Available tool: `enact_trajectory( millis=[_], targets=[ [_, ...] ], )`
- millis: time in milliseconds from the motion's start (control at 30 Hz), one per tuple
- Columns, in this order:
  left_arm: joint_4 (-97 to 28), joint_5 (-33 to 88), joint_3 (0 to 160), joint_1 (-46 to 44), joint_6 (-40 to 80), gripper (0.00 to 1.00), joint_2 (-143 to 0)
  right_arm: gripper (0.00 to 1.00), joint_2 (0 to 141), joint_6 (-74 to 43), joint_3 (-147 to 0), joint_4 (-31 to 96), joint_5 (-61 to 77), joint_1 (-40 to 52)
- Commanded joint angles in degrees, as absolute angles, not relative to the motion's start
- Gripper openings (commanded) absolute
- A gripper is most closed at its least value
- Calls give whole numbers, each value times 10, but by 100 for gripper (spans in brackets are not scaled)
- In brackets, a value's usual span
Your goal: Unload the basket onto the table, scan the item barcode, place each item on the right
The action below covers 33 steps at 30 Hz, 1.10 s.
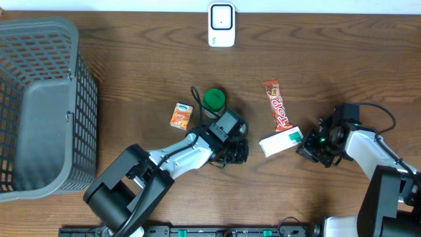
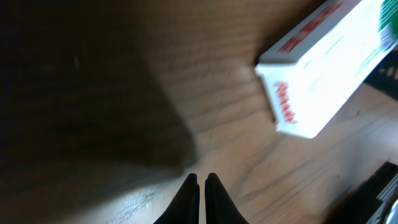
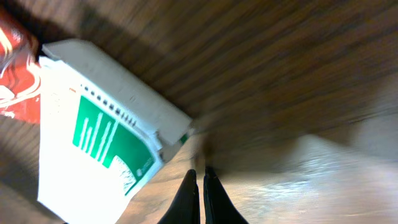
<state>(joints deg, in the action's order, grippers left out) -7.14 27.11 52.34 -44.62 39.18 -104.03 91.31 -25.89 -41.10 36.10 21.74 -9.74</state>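
A white box (image 1: 281, 141) with a green end panel lies flat on the wooden table between my two grippers. My left gripper (image 1: 241, 149) sits just left of it, shut and empty; in the left wrist view its tips (image 2: 202, 178) meet over bare wood, with the box (image 2: 323, 68) ahead to the right. My right gripper (image 1: 307, 150) sits just right of the box, also shut on nothing. In the right wrist view its tips (image 3: 200, 173) rest beside the box's green corner (image 3: 99, 137) without holding it. The white barcode scanner (image 1: 222, 25) stands at the back edge.
A red candy bar (image 1: 277, 105) lies just behind the box, its wrapper (image 3: 12, 74) showing in the right wrist view. A small orange carton (image 1: 180, 116) and a green lid (image 1: 214, 99) sit left of centre. A grey mesh basket (image 1: 39, 105) fills the left side.
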Motion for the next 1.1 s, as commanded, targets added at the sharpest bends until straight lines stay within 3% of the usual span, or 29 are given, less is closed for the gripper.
enact_trajectory(
  millis=[0, 400, 700, 867, 1067],
  targets=[
    [-70, 276, 517, -448, 398, 7, -1028, 2, 926, -305, -403, 364, 252, -77],
    [-68, 276, 517, -446, 397, 8, -1027, 1, 923, -373, -404, 368, 208, 0],
    [-68, 277, 517, -446, 397, 8, -1027, 1, 796, -340, -404, 465, 146, -103],
    [-67, 256, 517, -446, 364, 8, -988, 1, 731, -272, -404, 429, 134, -143],
    [-68, 170, 517, -446, 341, 7, -896, 1, 787, -248, -404, 351, 133, -146]
  ],
)
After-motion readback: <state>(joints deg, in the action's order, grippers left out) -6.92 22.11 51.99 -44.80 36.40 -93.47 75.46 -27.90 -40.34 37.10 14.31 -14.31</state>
